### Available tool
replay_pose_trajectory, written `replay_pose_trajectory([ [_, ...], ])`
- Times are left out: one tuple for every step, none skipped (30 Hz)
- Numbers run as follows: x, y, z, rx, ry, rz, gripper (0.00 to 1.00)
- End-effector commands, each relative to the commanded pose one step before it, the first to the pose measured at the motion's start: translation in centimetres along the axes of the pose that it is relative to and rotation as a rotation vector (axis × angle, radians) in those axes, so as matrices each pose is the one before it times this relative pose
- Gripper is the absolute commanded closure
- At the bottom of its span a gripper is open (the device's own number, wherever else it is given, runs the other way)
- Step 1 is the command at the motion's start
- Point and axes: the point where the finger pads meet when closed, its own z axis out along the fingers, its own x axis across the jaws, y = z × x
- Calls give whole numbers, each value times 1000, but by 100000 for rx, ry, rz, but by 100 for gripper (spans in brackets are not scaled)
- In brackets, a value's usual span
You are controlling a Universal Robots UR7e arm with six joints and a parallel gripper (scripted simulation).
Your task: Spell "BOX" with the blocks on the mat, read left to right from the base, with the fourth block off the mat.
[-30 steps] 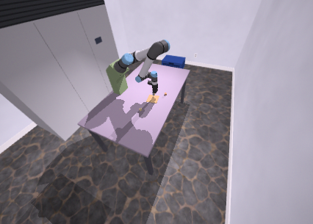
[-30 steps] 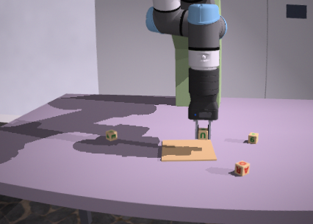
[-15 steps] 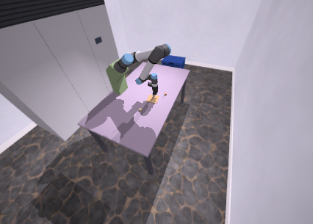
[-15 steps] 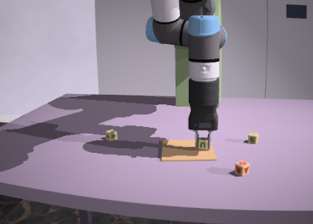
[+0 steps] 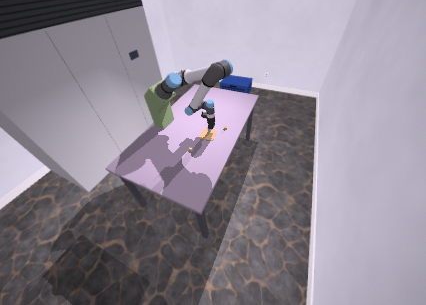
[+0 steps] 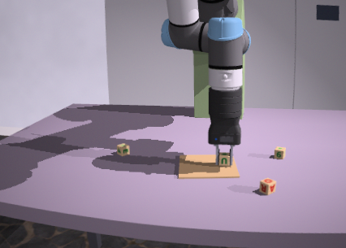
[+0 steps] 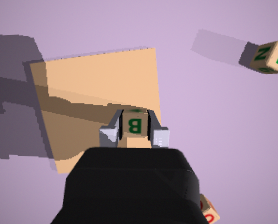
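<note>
My gripper [image 5: 210, 129] [image 6: 224, 163] [image 7: 135, 119] is shut on the B block [image 6: 224, 159] [image 7: 135, 124]. It holds the block at or just above the mat [image 6: 199, 173] [image 7: 100, 75] [image 5: 204, 137], over its right part in the exterior view. The green B on top appears turned half round in the wrist view, so upright from the base. Whether the block touches the mat is unclear. A block with red letters [image 6: 267, 186] [image 7: 210, 211], O on top, lies right of the mat, off it. A green-lettered block [image 6: 279, 153] [image 7: 266, 58] lies further back right.
Another green-lettered block [image 6: 123, 150] [image 5: 190, 149] lies on the table [image 6: 154, 206] left of the mat in the exterior view; its top letter is unclear. The arm's shadow crosses the mat. A green pedestal [image 5: 161, 113] stands behind, and a blue crate [image 5: 236, 84] beyond the table.
</note>
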Motion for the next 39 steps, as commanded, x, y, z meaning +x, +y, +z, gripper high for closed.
replay_pose_trajectory([
  [7, 39, -29, -109, -3, -21, 51],
  [0, 0, 0, 0, 0, 0, 51],
  [0, 0, 0, 0, 0, 0, 51],
  [0, 0, 0, 0, 0, 0, 51],
  [0, 0, 0, 0, 0, 0, 51],
  [0, 0, 0, 0, 0, 0, 51],
  [0, 0, 0, 0, 0, 0, 51],
  [0, 0, 0, 0, 0, 0, 51],
  [0, 0, 0, 0, 0, 0, 51],
  [0, 0, 0, 0, 0, 0, 51],
  [0, 0, 0, 0, 0, 0, 51],
  [0, 0, 0, 0, 0, 0, 51],
  [0, 0, 0, 0, 0, 0, 51],
  [0, 0, 0, 0, 0, 0, 51],
  [0, 0, 0, 0, 0, 0, 51],
  [0, 0, 0, 0, 0, 0, 51],
  [0, 0, 0, 0, 0, 0, 51],
  [0, 0, 0, 0, 0, 0, 51],
  [0, 0, 0, 0, 0, 0, 51],
  [0, 0, 0, 0, 0, 0, 51],
  [0, 0, 0, 0, 0, 0, 51],
  [0, 0, 2, 0, 0, 0, 51],
  [0, 0, 4, 0, 0, 0, 51],
  [0, 0, 8, 0, 0, 0, 51],
  [0, 0, 12, 0, 0, 0, 51],
  [0, 0, 16, 0, 0, 0, 51],
  [0, 0, 20, 0, 0, 0, 51],
  [0, 0, 24, 0, 0, 0, 51],
  [0, 0, 0, 0, 0, 0, 51],
  [0, 0, 0, 0, 0, 0, 51],
  [0, 0, 27, 0, 0, 0, 51],
  [0, 0, 29, 0, 0, 0, 51],
  [0, 0, 31, 0, 0, 0, 51],
  [0, 0, 32, 0, 0, 0, 51],
  [0, 0, 32, 0, 0, 0, 51],
  [0, 0, 31, 0, 0, 0, 51],
  [0, 0, 29, 0, 0, 0, 51],
  [0, 0, 27, 0, 0, 0, 51],
  [0, 0, 24, 0, 0, 0, 51],
])
